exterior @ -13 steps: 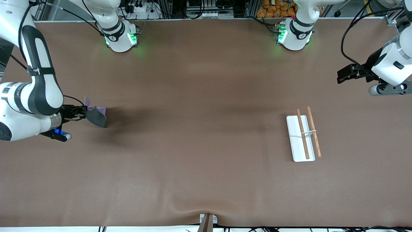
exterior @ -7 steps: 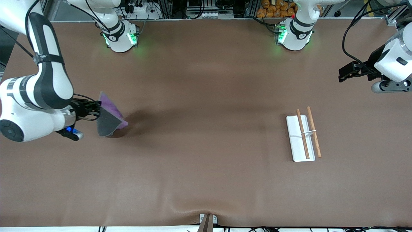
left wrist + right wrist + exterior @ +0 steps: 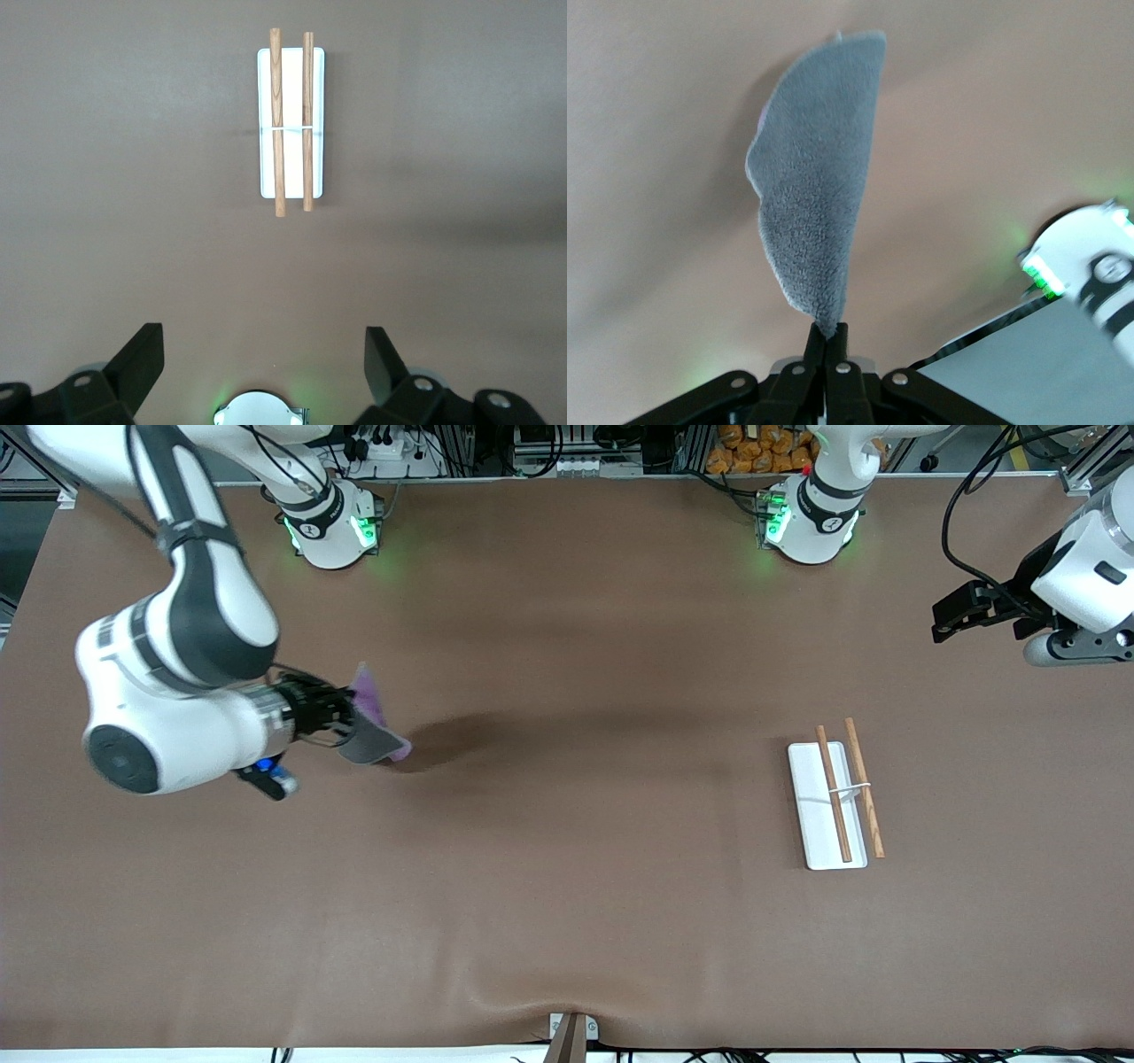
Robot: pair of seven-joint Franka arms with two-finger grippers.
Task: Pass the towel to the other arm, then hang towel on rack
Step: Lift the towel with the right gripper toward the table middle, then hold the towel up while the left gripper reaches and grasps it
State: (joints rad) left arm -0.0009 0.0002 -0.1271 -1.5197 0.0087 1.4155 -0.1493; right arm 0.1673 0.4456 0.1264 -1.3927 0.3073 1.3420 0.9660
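Brown matting is covering the whole bench [image 3: 567, 921], and we are seeing both arm bases glowing green along its upper edge in the front view.

We are noting the right gripper [image 3: 341, 717] hanging in the air over the right arm's end of the bench, its blue-lit wrist piece showing just below it. Its fingers [image 3: 835, 354] are pressing fully together on one edge of the towel [image 3: 372, 726], with no gap showing between them in the right wrist view. The towel is standing out from the fingertips clear of the bench; in the right wrist view we are seeing mostly its dark grey fleece face [image 3: 819, 212], while the front view is showing a purple face above and a grey face below. A dark shadow is lying on the matting just beside it.

We are recording the left gripper [image 3: 952, 615] as waiting in the air over the left arm's end of the bench. Its fingers [image 3: 142, 359] are spread wide apart and holding nothing.

The rack [image 3: 837, 797] is sitting on the bench toward the left arm's end, well apart from the towel. Its two wooden rods [image 3: 290, 119], joined by a thin white crosspiece, are running the length of its white base [image 3: 811, 815].
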